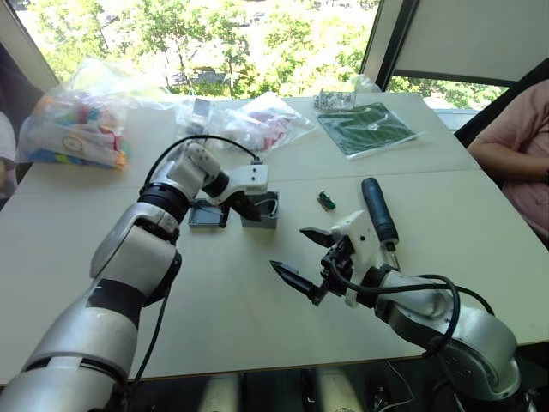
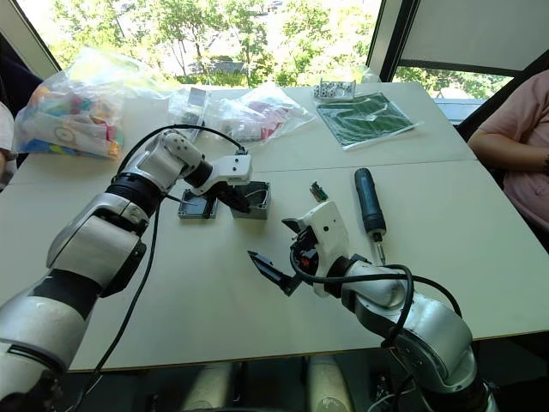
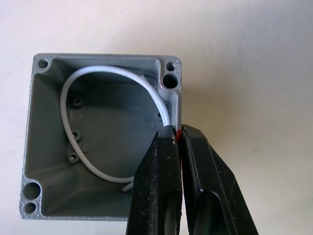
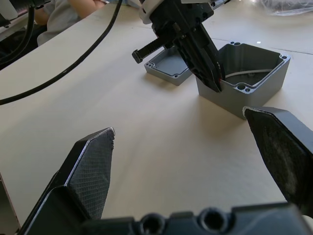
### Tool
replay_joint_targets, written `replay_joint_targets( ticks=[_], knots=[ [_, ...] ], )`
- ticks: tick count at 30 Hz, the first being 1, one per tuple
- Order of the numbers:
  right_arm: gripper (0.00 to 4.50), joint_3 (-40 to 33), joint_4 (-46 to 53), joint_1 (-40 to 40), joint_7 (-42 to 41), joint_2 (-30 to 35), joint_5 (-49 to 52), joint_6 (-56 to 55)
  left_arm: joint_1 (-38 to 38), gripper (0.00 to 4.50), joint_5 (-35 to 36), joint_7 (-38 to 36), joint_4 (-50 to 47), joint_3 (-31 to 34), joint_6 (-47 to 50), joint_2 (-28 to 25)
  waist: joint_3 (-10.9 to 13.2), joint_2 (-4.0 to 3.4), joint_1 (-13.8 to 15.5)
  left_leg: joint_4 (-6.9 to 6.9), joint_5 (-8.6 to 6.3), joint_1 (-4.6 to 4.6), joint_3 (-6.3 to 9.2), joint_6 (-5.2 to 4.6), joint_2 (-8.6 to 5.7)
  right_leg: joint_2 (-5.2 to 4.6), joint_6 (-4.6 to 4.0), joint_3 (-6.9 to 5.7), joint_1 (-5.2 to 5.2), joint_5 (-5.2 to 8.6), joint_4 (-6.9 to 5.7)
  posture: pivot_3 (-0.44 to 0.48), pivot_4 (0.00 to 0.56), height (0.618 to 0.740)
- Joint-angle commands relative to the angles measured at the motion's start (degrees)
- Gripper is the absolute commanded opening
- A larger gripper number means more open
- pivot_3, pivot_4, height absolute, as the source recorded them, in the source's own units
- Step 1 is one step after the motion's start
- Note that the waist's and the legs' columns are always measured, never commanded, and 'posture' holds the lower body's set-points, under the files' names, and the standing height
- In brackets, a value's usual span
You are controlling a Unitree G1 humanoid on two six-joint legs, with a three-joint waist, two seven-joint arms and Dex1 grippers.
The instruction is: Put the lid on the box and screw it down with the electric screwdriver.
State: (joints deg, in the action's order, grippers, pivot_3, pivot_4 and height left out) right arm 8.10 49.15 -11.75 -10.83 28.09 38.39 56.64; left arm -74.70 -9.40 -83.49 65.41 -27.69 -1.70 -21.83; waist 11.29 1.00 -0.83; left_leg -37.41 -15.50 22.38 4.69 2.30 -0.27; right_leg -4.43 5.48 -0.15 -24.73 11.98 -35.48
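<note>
- My right gripper (image 1: 302, 255) hovers nearest me over bare table (image 1: 257, 326), fingers spread wide and holding nothing. I judge it waits there, free to fetch the tool.
- The screwdriver (image 1: 378, 210) lies flat at about one o'clock of that gripper, just beside my right wrist, bit toward me, within easy reach for the screwing step.
- My left gripper (image 3: 177, 134) is pinched on one wall of the box (image 3: 98, 137), one finger inside and one outside, likely to steady it.
- The box stands open side up, white wire (image 3: 73, 98) coiled inside.
- The lid (image 1: 207, 214) rests just beside it at nine o'clock, not yet fitted.
</note>
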Motion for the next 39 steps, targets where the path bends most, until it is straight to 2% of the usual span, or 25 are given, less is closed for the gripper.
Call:
replay_joint_targets(
  ticks=[1,4,7,10,13,17,19,22,32,36,39],
  knots=[
    [4.5,-1.9,1.8,-0.1,-0.8,0.6,0.0,-0.8,-1.2,0.05,-0.6,-0.8,0.3,1.9,-0.7,-0.1,0.0,0.0,0.0,0.0,0.0,0.0,0.0,0.0,0.0,0.0,0.0,0.0,0.0,0.0,0.0,0.0,0.15,0.74],
    [4.5,-3.6,1.8,0.4,-2.9,1.5,2.1,-0.7,-0.8,0.05,1.3,-5.2,-1.8,3.6,-3.6,-1.1,0.0,0.0,0.0,0.01,0.0,0.0,0.01,0.0,0.0,0.0,0.0,0.0,0.0,0.0,-0.02,0.0,0.15,0.74],
    [4.5,-5.8,2.3,0.9,-4.9,2.0,5.3,-0.3,-0.2,0.05,4.6,-8.8,-5.0,2.6,-6.0,-3.0,0.0,0.0,-0.1,0.02,0.0,0.01,0.01,0.0,0.0,0.0,0.0,0.0,-0.01,0.0,-0.01,0.0,0.15,0.74],
    [4.5,-7.9,3.0,1.5,-6.6,3.5,8.7,0.5,1.7,0.05,12.6,-9.0,-13.7,-3.1,-5.8,-8.1,0.0,0.0,-0.2,0.04,0.0,0.0,0.02,0.0,0.01,0.0,0.0,0.0,-0.02,0.0,-0.01,0.0,0.15,0.74],
    [4.5,-8.9,2.9,2.0,-7.5,4.9,10.4,0.6,5.2,0.05,22.0,-9.0,-26.5,-10.4,-3.8,-15.6,0.0,-0.01,-0.2,0.06,0.0,-0.01,0.04,0.0,0.04,0.0,0.0,0.01,-0.02,0.0,-0.03,0.0,0.15,0.74],
    [4.5,-9.2,2.8,2.2,-8.2,6.3,12.0,0.6,10.1,0.05,28.2,-9.0,-39.6,-17.1,-5.3,-23.7,0.0,-0.04,-0.2,0.08,0.0,-0.07,0.04,0.0,0.05,-0.01,-0.01,0.05,0.01,0.0,-0.06,0.0,0.15,0.74],
    [4.5,-9.1,2.8,2.3,-8.7,7.0,12.8,0.6,11.7,0.05,31.2,-9.0,-44.2,-18.7,-4.2,-25.9,0.0,-0.03,0.1,0.05,0.0,-0.07,0.04,0.0,0.05,0.0,-0.03,0.04,0.01,0.01,-0.06,0.0,0.15,0.74],
    [4.5,-8.9,2.6,2.3,-9.4,8.0,13.4,0.6,12.4,0.05,32.0,-9.0,-45.9,-20.2,-5.7,-26.8,0.0,-0.02,0.3,-0.1,0.0,-0.03,0.06,0.0,0.03,0.0,-0.26,0.02,0.06,0.1,-0.07,0.0,0.15,0.74],
    [4.5,-6.3,2.1,3.3,-10.8,9.7,11.2,-1.0,10.5,0.05,27.6,-9.0,-39.5,-25.7,-16.1,-25.7,0.0,-0.02,0.1,-0.47,0.0,-0.05,0.07,0.0,0.03,0.06,-0.37,0.03,0.2,0.05,-0.22,0.0,0.15,0.74],
    [4.5,-5.1,2.1,3.6,-10.8,9.3,10.1,-1.6,10.3,1.05,27.3,-9.0,-37.9,-24.6,-16.5,-24.9,0.0,-0.02,0.1,-0.55,0.0,-0.03,0.08,0.0,0.03,0.06,-0.37,0.03,0.19,0.05,-0.25,0.0,0.15,0.74],
    [4.5,-4.1,2.0,3.3,-11.7,9.5,9.9,-1.9,9.9,2.28,29.5,-9.0,-41.4,-21.6,-7.7,-27.6,0.0,-0.01,0.0,-0.56,0.0,-0.02,0.08,0.0,0.03,0.06,-0.36,0.04,0.19,0.06,-0.25,0.0,0.15,0.74]
  ],
)
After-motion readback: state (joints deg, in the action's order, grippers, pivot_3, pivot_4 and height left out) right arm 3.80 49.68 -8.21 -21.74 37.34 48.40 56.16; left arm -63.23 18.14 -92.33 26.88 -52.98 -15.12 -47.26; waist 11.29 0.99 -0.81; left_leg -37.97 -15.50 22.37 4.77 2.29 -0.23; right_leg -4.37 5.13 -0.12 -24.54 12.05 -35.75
